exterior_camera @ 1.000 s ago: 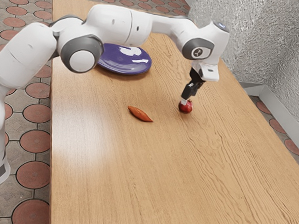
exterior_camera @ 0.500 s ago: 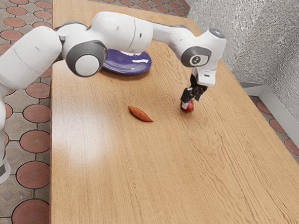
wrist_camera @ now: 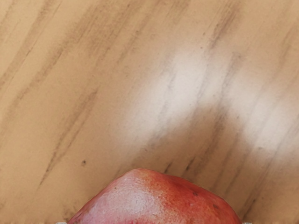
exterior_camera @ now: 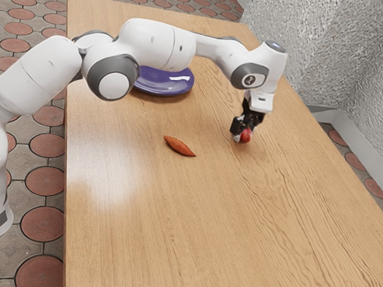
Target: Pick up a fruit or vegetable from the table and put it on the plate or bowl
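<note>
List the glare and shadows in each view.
Exterior view: a broad pale sheen lies on the table, nearer the camera than the orange vegetable, and a white highlight streaks the purple plate. Wrist view: bright patches of glare cross the wood, a soft dark shadow lies on it just beyond the red fruit, and the fruit's skin carries a pale highlight.

The plate (exterior_camera: 166, 83) sits behind the vegetable (exterior_camera: 179, 146), the fruit (exterior_camera: 244, 136) to the exterior view's right.
</note>
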Controlling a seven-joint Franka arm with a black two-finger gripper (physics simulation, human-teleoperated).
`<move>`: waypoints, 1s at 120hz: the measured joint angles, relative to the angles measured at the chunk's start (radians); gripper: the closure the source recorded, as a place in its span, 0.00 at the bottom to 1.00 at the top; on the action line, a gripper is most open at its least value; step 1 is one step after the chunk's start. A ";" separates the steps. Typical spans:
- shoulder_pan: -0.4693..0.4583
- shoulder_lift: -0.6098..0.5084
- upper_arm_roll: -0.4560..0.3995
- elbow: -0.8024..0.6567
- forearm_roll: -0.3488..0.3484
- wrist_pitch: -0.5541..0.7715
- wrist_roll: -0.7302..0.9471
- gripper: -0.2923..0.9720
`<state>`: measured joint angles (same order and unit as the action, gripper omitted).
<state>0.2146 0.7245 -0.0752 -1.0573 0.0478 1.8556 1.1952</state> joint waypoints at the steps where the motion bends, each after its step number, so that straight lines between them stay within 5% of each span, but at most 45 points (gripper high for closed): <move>1: 0.000 0.000 0.000 0.000 0.000 0.000 0.001 0.47; 29: 0.002 -0.017 0.000 0.000 0.000 0.012 0.017 0.55; 45: 0.021 -0.117 0.008 -0.002 0.001 -0.008 0.019 0.53; 62: 0.176 -0.256 0.010 -0.007 -0.001 -0.099 -0.007 0.54; 84: 0.393 -0.292 0.019 -0.025 -0.038 -0.226 -0.047 0.54; 120: 0.484 -0.461 0.070 -0.351 -0.096 -0.357 -0.112 0.52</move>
<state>0.6985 0.2637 -0.0055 -1.4087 -0.0481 1.4990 1.0836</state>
